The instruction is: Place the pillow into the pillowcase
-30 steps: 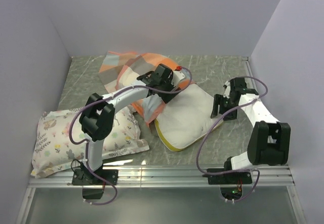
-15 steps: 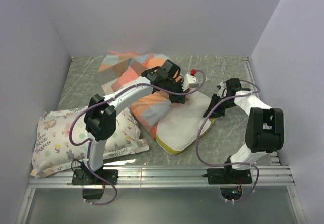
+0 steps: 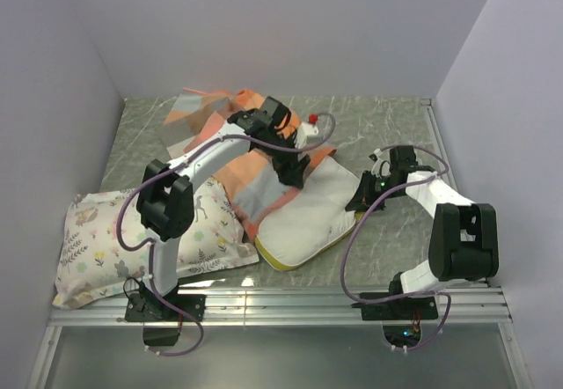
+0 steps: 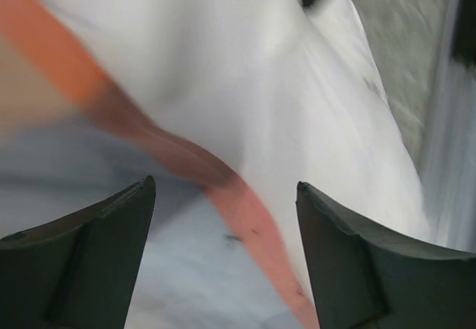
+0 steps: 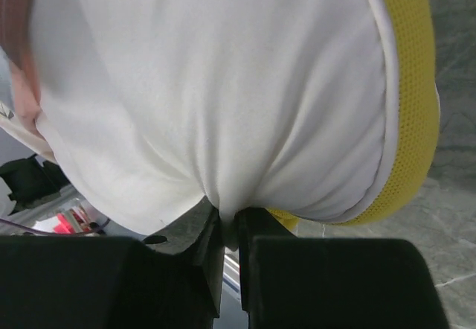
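Observation:
The cream-white pillow [image 3: 310, 220] with its yellow band [image 5: 405, 83] lies mid-table, its far end under the checked pillowcase [image 3: 230, 147]. My left gripper [image 3: 295, 172] hovers over the pillowcase's orange hem [image 4: 245, 202], where the case meets the pillow [image 4: 297, 83]. Seen in the left wrist view, the left gripper [image 4: 224, 187] is open, with nothing between its fingers [image 4: 82, 254]. At the pillow's right edge, my right gripper [image 3: 361, 198] is shut on a pinch of the pillow's white cloth [image 5: 223, 120]. In the right wrist view, the right gripper [image 5: 229, 225] has that fold squeezed between its jaws.
A white pillow printed with flowers and deer [image 3: 132, 244] lies at the near left, beside the left arm's base. Lilac walls enclose the marble-patterned table [image 3: 396, 134] on three sides. A metal rail [image 3: 290, 305] runs along the near edge.
My right gripper moved in to the pillow's right edge and shut on its cloth. The left gripper shut, then opened again and drew back left. The pillow slid left and nearer.

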Motion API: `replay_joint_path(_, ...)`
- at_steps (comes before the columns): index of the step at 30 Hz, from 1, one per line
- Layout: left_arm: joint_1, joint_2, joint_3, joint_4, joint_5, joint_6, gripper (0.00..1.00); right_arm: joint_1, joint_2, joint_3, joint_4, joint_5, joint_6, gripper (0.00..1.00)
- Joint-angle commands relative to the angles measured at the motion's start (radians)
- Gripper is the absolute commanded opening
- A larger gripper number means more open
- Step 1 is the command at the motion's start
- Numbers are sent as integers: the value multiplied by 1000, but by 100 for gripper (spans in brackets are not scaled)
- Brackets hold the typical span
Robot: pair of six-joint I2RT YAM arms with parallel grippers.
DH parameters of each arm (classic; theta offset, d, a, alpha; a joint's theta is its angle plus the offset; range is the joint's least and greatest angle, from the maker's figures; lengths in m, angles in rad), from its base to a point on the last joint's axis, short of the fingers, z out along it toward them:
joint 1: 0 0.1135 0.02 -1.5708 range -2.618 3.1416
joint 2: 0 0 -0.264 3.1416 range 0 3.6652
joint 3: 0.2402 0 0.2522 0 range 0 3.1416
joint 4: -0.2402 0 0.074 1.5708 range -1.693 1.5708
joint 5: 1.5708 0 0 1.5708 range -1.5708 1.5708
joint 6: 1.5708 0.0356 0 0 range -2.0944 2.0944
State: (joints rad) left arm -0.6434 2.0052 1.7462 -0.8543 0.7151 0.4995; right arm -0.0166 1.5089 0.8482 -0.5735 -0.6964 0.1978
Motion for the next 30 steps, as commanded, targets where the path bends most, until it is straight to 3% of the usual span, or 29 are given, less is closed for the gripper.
replay_joint_path(1,-21,-103,143,237,-110,-154,83,12,-62,-12,58,-22,-29,4)
replay_joint_path(4,-62,-36,168,386,-292,-239,82,12,-75,-24,78,-12,-15,3)
replay_joint_path(6,-85,54,205,431,-382,-246,82,12,-94,-26,81,-3,-8,9)
replay_joint_path(7,-100,84,214,454,-417,-254,83,12,-104,-26,81,11,3,16)
replay_joint_path(8,-105,114,231,487,-475,-260,84,12,-114,-21,72,21,9,31)
replay_joint_path(10,-116,208,287,511,-529,-289,86,12,-148,-15,40,81,29,51)
replay_joint_path(11,-121,239,309,524,-593,-288,86,10,-157,-8,29,101,37,66)
replay_joint_path(14,-128,345,384,552,-672,-277,90,-5,-187,-1,-11,136,64,94)
replay_joint_path(18,-133,461,461,590,-747,-253,92,-22,-165,-14,-6,198,92,97)
replay_joint_path(22,-136,515,481,627,-830,-225,84,-32,-70,-15,6,245,92,95)
replay_joint_path(25,-136,507,441,679,-819,-207,70,-37,11,-3,27,201,95,88)
replay_joint_path(26,-134,501,440,686,-812,-213,67,-36,26,-1,41,190,100,81)
replay_joint_path(28,-136,497,438,695,-783,-228,65,-36,75,8,72,157,121,69)
replay_joint_path(30,-142,494,435,701,-776,-224,65,-36,117,20,78,141,127,63)
